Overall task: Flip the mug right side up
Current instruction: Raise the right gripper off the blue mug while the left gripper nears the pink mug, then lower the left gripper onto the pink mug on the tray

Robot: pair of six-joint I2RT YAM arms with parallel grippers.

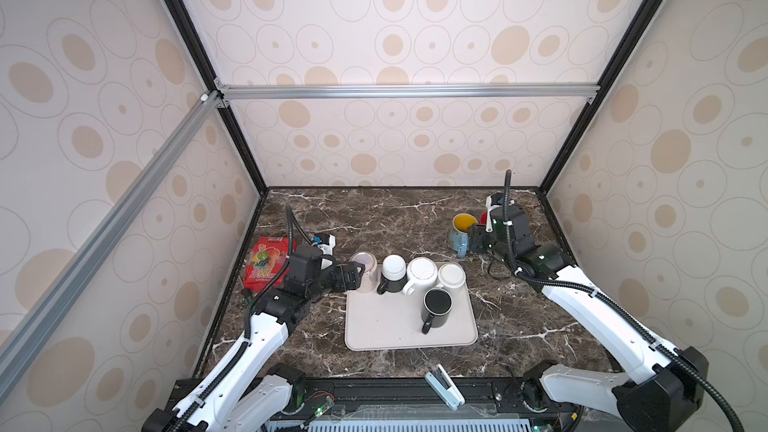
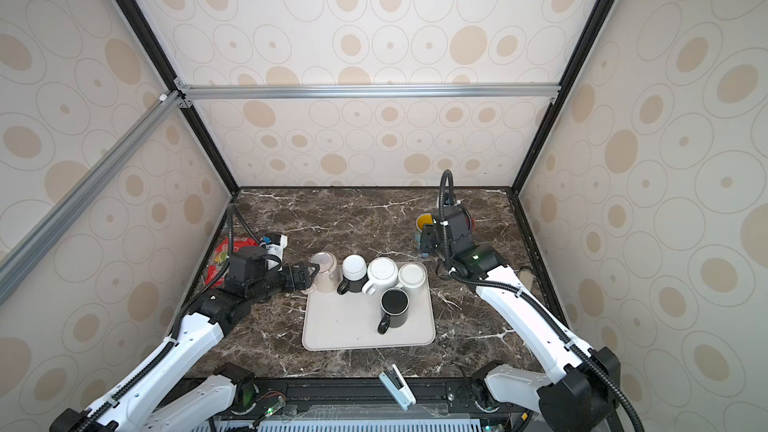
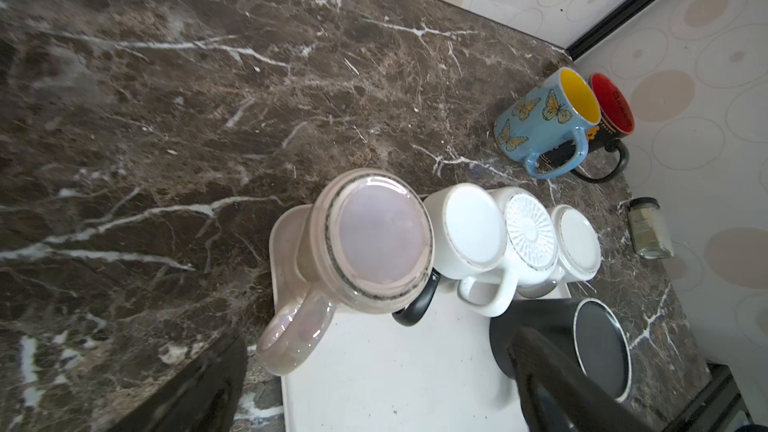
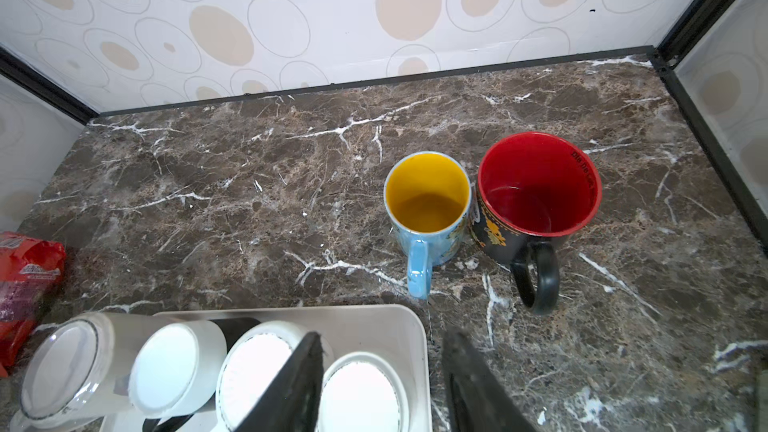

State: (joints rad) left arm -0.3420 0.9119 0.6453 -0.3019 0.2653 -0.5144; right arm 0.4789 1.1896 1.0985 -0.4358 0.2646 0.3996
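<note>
Now the left gripper (image 1: pixel 356 277), wide open, sits right by the upside-down pink mug (image 1: pixel 365 272) on the tray's (image 1: pixel 374 334) far left corner. Its handle points toward that arm. The right gripper (image 4: pixel 380 384), partly open, holds nothing.

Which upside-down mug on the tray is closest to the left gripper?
The pearly pink glazed mug, at the row's left end on the tray; the open left gripper is beside it.

Red mug (image 1: pixel 484 218) mostly behind right arm
</note>
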